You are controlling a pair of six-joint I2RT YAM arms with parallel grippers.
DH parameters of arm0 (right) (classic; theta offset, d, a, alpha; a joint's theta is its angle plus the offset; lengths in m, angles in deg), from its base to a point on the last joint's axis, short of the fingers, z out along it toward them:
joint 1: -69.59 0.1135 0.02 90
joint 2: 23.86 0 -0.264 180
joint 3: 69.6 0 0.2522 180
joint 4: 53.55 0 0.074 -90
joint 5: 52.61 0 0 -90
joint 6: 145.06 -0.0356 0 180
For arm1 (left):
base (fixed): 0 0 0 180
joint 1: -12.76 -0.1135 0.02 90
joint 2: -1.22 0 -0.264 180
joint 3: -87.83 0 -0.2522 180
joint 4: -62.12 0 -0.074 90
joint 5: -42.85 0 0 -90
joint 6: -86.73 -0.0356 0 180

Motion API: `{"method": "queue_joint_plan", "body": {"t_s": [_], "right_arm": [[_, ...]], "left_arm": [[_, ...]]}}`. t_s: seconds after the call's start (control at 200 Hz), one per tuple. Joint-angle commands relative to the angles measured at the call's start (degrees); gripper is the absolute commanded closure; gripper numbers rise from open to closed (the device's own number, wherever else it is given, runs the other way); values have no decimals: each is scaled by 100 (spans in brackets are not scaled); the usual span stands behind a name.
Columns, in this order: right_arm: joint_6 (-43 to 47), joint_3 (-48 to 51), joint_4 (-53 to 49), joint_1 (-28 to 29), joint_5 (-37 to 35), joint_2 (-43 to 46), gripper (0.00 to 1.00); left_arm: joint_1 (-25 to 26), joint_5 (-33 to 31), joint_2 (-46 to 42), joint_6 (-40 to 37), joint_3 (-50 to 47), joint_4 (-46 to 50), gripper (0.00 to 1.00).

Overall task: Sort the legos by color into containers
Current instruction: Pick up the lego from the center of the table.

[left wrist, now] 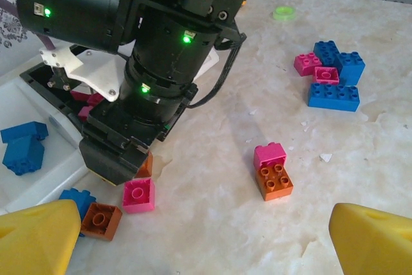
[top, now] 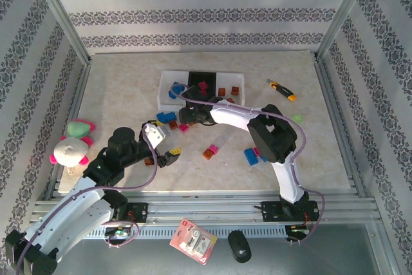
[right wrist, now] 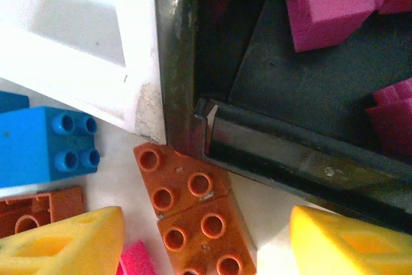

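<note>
The containers stand in a row at the back: a white tray [top: 166, 87], a black tray [top: 198, 76] and a second white tray [top: 239, 80]. Loose legos lie in front of them. My right gripper [top: 183, 118] hangs low at the black tray's [right wrist: 290, 101] near corner. It [right wrist: 206, 243] is open, with two joined orange bricks [right wrist: 193, 217] between its yellow fingertips and touching neither. Magenta bricks [right wrist: 328, 4] lie in the black tray. My left gripper [top: 171, 157] is open and empty above the table [left wrist: 206, 243], facing a pink brick [left wrist: 138, 194] and a pink-on-orange pair [left wrist: 273, 172].
A blue brick [right wrist: 55, 146] lies beside the white tray's corner [right wrist: 77, 43]. Blue and pink bricks [left wrist: 335, 78] cluster to the right. A plush toy [top: 72, 146] sits far left, a utility knife [top: 282, 89] and a green ring [top: 296, 118] far right, and a red-and-white packet [top: 193, 239] lies below the rail.
</note>
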Motion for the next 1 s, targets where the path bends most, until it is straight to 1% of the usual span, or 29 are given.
{"method": "queue_joint_plan", "body": {"t_s": [0.0, 0.13, 0.255, 0.485, 0.535, 0.799, 0.904, 0.999], "right_arm": [[-86, -295, -30, 46, 118, -210, 35], [-138, -468, -88, 34, 160, -434, 39], [-222, -498, -128, 33, 208, -497, 46], [-272, -65, -155, 49, 218, -127, 60], [-289, 109, -155, 55, 199, 10, 62], [-400, 1170, -156, 63, -42, 943, 65], [-414, 1521, -164, 47, -247, 1364, 65], [-437, 1763, -157, -34, -420, 1808, 65]], "left_arm": [[-65, -43, -42, -53, -88, 60, 1], [-64, -17, -2, -61, -126, -27, 1], [-63, -6, 20, -70, -124, -69, 1], [-63, 13, 40, -53, -235, -251, 1], [-65, 25, 54, -51, -241, -288, 1], [-60, 144, 309, 50, -287, -665, 1], [-65, 52, 638, 297, -308, -1078, 1], [-56, 104, 986, 500, -266, -1430, 1]]}}
